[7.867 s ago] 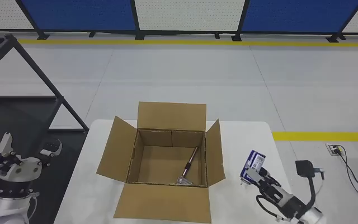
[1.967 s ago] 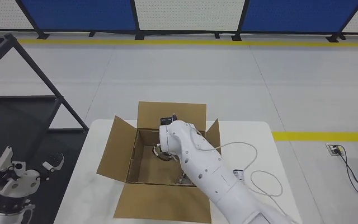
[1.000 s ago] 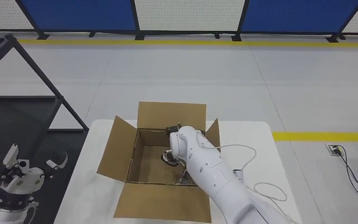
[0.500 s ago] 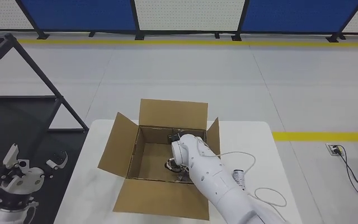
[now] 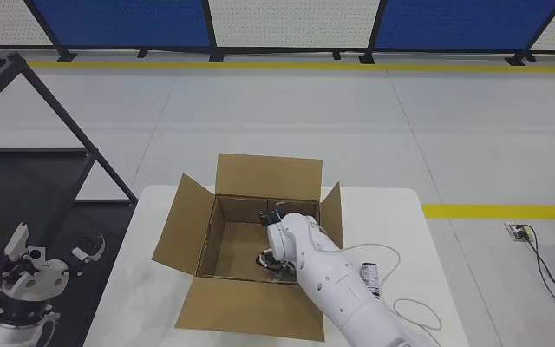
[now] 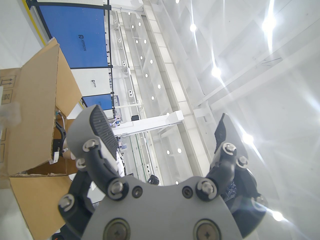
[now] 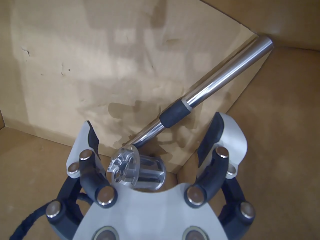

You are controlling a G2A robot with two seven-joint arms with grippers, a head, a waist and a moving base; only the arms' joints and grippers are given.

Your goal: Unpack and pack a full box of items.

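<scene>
As it sinks toward the rod [image 7: 225, 73], the right gripper [image 7: 153, 122] stays spread apart.

Brown box [image 5: 269, 176]; silver, black-banded rod [image 7: 232, 68]

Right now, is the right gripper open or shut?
Open: fingers of the right gripper stand apart, flanking the shiny metal tube at its clear end.

Matt cardboard box [image 7: 75, 51] holds a glossy metal rod [image 7: 225, 73] with matt black collar [image 7: 175, 113] and clear plastic head [image 7: 136, 169].
</scene>
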